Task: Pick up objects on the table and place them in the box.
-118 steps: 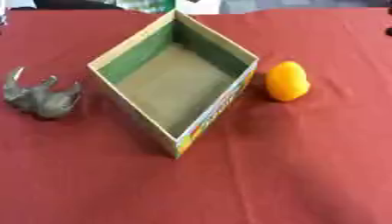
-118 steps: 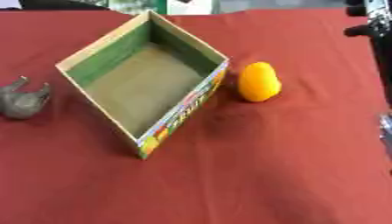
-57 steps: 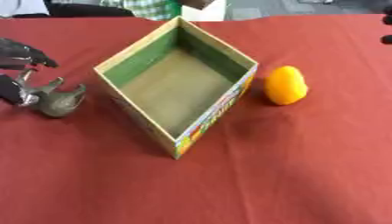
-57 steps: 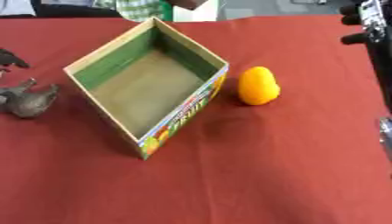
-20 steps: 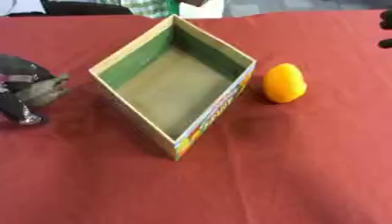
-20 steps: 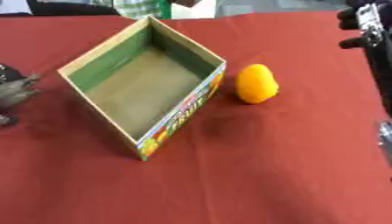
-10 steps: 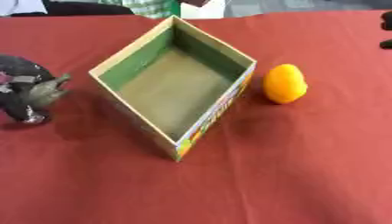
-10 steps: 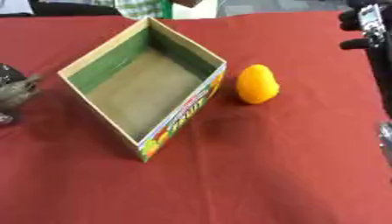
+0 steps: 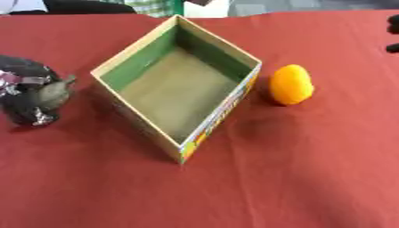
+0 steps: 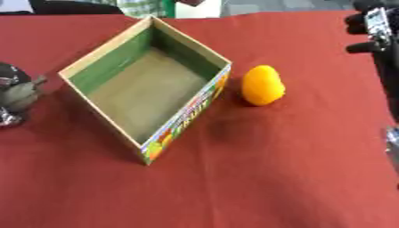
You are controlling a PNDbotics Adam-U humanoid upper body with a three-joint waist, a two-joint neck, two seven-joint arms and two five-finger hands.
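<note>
The left hand point(image 9: 25, 95) is closed around a grey-green toy point(image 9: 53, 92) just left of the empty box point(image 9: 181, 80). The orange fruit point(image 9: 291, 84) lies on the worktop right of the box. Next the toy must be lifted over the near wall. The right hand point(image 10: 372, 27) is at the right edge; its fingers I cannot tell.

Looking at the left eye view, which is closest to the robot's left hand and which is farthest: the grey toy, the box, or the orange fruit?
From the left hand, at the left edge:
1. Grey toy, in the hand itself.
2. Box, middle of the table, just right of the hand.
3. Orange fruit, right of the box.
</note>
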